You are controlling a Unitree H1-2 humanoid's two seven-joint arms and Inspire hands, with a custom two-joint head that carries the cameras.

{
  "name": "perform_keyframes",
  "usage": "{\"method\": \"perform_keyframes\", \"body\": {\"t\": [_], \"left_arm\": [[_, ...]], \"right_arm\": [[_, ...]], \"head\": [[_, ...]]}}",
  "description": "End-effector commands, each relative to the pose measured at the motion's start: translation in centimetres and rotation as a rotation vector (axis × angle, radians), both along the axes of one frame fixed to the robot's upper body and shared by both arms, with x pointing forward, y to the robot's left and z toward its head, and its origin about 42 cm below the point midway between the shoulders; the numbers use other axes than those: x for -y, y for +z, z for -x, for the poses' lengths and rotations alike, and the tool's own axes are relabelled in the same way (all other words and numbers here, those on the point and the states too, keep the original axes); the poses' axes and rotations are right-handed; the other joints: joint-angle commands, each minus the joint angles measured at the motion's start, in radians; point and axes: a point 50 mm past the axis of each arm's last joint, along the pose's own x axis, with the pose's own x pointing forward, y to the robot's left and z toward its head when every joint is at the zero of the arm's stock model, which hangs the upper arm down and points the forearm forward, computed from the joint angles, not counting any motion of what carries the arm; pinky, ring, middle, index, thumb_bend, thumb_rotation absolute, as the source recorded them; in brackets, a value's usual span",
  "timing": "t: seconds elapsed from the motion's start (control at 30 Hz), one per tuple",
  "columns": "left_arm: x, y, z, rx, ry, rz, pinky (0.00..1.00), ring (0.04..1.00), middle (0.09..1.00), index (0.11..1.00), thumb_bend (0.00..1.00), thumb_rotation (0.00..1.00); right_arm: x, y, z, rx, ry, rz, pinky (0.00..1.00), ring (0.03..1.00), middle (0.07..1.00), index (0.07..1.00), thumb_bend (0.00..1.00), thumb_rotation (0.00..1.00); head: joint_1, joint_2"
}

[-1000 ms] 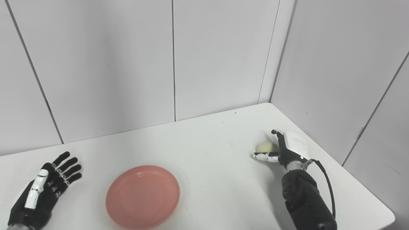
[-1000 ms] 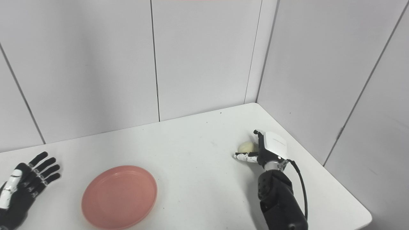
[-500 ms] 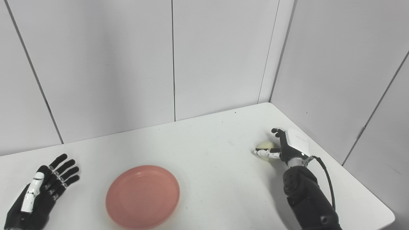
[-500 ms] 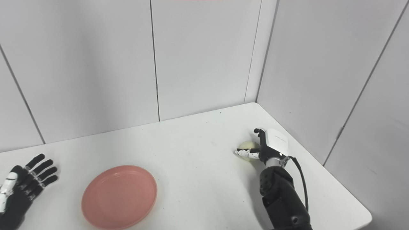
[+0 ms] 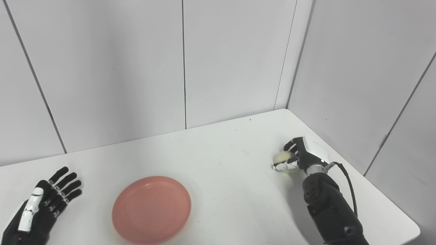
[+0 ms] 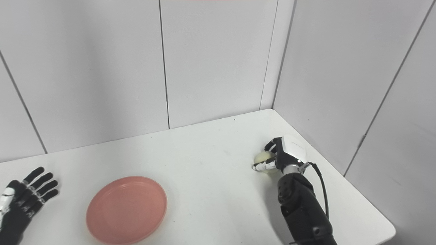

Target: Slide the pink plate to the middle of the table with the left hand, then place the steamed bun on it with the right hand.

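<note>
At the far left, about eight o'clock on the white table point(image 5: 221, 153), the left hand point(image 5: 41, 207) lies palm up with its fingers spread wide, holding nothing and touching nothing. The pink plate point(image 5: 151, 209) sits just to its right, at about six to seven o'clock on the tabletop, close to the near edge and apart from the hand; it looks placed near the middle of the table's width, so the sliding step seems done. A broad stretch of bare table runs from the plate's rim out toward three o'clock, with nothing standing in it.

At about three o'clock, near the right-hand edge and the side wall point(image 5: 368, 85), the right hand point(image 5: 297, 157) has its fingers point(image 5: 289, 147) curled over the top of the steamed bun point(image 5: 284, 161) and the thumb crossing its near side, so the bun is wrapped in the grip. Whether the bun rests on the table or is just off it cannot be told from these views.

The relation that matters: the plate lies toward eight o'clock from the bun, well apart from it. The bun is round, with no long axis to mind. The right hand is far the nearer. The carry should run leftward and toward the near edge, away from the wall, over open table.
</note>
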Motion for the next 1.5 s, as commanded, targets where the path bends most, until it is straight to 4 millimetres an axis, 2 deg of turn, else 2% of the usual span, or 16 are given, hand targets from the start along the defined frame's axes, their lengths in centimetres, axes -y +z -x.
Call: {"method": "perform_keyframes", "body": {"t": [0.0,0.2,0.4,0.63,0.8,1.03,1.17,1.27,1.43,1.47], "left_arm": [[-0.8,-6.6,4.4,-0.282,0.026,-0.010,0.86,0.858,0.876,0.866,0.51,0.85],[-0.9,-6.5,4.4,-0.288,0.029,-0.006,0.85,0.851,0.869,0.863,0.50,0.85],[-0.8,-6.5,4.4,-0.284,0.022,-0.009,0.85,0.854,0.873,0.864,0.50,0.85],[-0.2,-6.6,4.3,-0.281,0.013,-0.008,0.85,0.855,0.872,0.863,0.51,0.84],[0.4,-6.6,4.4,-0.278,0.014,-0.014,0.85,0.859,0.872,0.857,0.53,0.83],[1.5,-6.6,4.5,-0.275,0.010,-0.022,0.86,0.869,0.883,0.872,0.50,0.86],[2.5,-6.7,4.6,-0.276,0.007,-0.022,0.86,0.869,0.885,0.873,0.50,0.86],[3.7,-6.7,4.7,-0.275,0.010,-0.023,0.86,0.872,0.887,0.873,0.49,0.87],[5.9,-6.3,5.0,-0.267,0.016,-0.035,0.87,0.879,0.894,0.880,0.48,0.90],[6.4,-6.1,5.1,-0.266,0.017,-0.035,0.87,0.882,0.896,0.881,0.47,0.91]], "right_arm": [[0.1,0.8,-0.2,-0.007,0.003,-0.008,0.31,0.380,0.431,0.525,0.52,0.00],[0.1,1.0,-0.1,-0.034,0.006,-0.002,0.34,0.399,0.461,0.514,0.53,0.00],[0.2,1.3,0.0,-0.030,-0.002,-0.001,0.34,0.398,0.451,0.522,0.53,0.00],[-1.1,3.2,0.6,0.051,0.019,0.022,0.31,0.375,0.424,0.524,0.52,0.00],[-3.1,5.4,1.3,0.135,0.070,0.060,0.31,0.386,0.430,0.528,0.52,0.00],[-7.3,8.3,2.2,0.245,0.139,0.115,0.35,0.423,0.433,0.524,0.52,0.00],[-9.4,8.8,1.9,0.272,0.212,0.108,0.36,0.440,0.436,0.521,0.52,0.00],[-10.7,8.7,1.3,0.279,0.267,0.110,0.38,0.457,0.452,0.511,0.53,0.00],[-13.6,9.1,0.6,0.288,0.370,0.098,0.33,0.407,0.429,0.523,0.52,0.00],[-14.2,9.2,0.6,0.297,0.395,0.093,0.40,0.503,0.498,0.476,0.52,0.00]], "head": [[-0.002,0.004],[-0.004,0.007],[0.005,0.006],[0.024,-0.003],[0.043,-0.011],[0.096,-0.026],[0.142,-0.035],[0.208,-0.040],[0.280,-0.045],[0.318,-0.045]]}}
